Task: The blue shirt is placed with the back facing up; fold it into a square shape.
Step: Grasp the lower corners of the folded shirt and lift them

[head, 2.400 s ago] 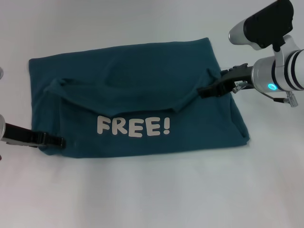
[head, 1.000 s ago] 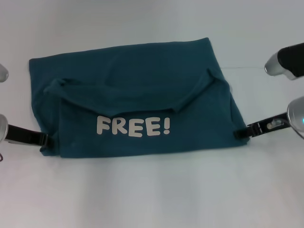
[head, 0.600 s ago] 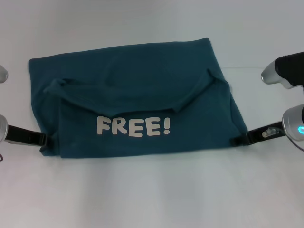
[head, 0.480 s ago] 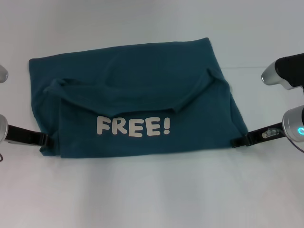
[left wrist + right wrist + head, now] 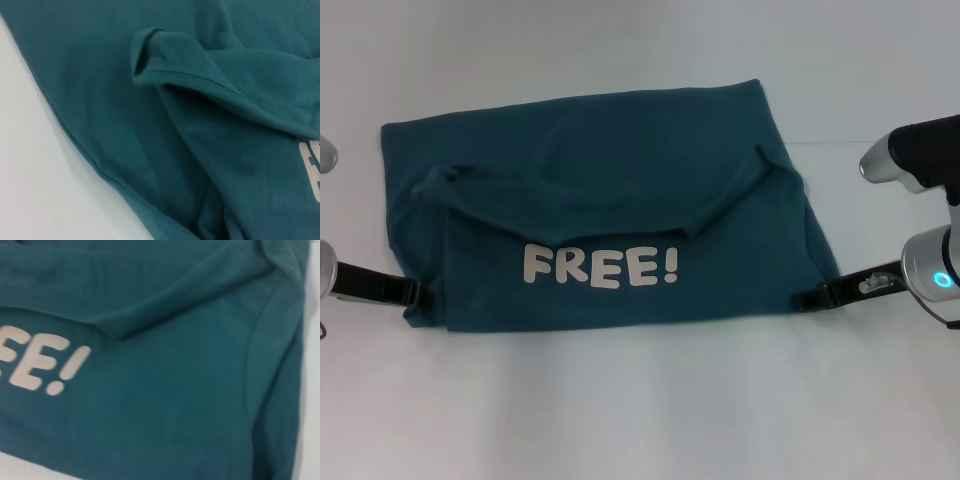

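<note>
Blue shirt (image 5: pixel 610 210) folded on table (image 5: pixel 640 400), left gripper (image 5: pixel 415 294) and right gripper (image 5: pixel 810 298) at near corners, grip indiscernible.

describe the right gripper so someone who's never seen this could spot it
Start at the blue shirt spread across the white table. Go to its near corner on the robot's right; the right gripper is the thin black tip there. Unlike the left gripper, it extends from a silver wrist with a glowing blue ring.

The blue shirt (image 5: pixel 610 200) is dark teal with white "FREE!" lettering (image 5: pixel 600 266), on a white table (image 5: pixel 640 400).
</note>
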You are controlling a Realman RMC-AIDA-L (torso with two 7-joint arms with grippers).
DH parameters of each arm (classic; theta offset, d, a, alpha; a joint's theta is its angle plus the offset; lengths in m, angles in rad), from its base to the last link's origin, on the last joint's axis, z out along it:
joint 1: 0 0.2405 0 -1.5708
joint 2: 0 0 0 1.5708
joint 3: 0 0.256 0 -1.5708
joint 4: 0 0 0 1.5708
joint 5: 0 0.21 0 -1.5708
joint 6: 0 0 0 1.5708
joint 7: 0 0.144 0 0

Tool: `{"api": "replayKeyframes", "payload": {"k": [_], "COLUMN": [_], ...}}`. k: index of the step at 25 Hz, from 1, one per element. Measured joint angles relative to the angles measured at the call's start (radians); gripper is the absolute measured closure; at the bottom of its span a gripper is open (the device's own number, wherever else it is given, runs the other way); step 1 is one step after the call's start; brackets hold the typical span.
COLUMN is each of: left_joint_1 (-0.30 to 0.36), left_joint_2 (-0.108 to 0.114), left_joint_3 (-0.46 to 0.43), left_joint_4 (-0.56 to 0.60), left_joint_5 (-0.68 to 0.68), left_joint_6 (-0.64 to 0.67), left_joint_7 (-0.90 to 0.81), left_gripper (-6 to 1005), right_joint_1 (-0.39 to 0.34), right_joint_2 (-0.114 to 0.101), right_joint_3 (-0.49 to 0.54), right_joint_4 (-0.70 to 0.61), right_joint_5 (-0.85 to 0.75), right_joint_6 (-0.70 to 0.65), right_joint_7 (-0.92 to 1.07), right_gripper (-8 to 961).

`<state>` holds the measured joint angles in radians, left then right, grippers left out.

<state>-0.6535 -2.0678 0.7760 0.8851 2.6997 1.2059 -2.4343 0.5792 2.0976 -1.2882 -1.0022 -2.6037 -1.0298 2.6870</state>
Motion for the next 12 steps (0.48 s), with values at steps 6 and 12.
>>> {"api": "replayKeyframes", "payload": {"k": [6, 12], "left_joint_1": [0.0, 0.0], "left_joint_2": [0.0, -0.001], "left_joint_3": [-0.001, -0.004], "left_joint_4": [0.0, 0.0], "left_joint_5": [0.0, 0.0], "left_joint_6": [-0.002, -0.002], "left_joint_7": [0.005, 0.013], "left_gripper": [973, 974], "right_joint_1": [0.005, 0.011], "right_joint_2": [0.0, -0.001], "right_joint_3": [-0.009, -0.01], "right_joint_4": [0.003, 0.024], "right_joint_5": [0.006, 0.009], "right_joint_6": [0.001, 0.002], "right_joint_7": [-0.001, -0.001], "right_gripper": [223, 317]}}
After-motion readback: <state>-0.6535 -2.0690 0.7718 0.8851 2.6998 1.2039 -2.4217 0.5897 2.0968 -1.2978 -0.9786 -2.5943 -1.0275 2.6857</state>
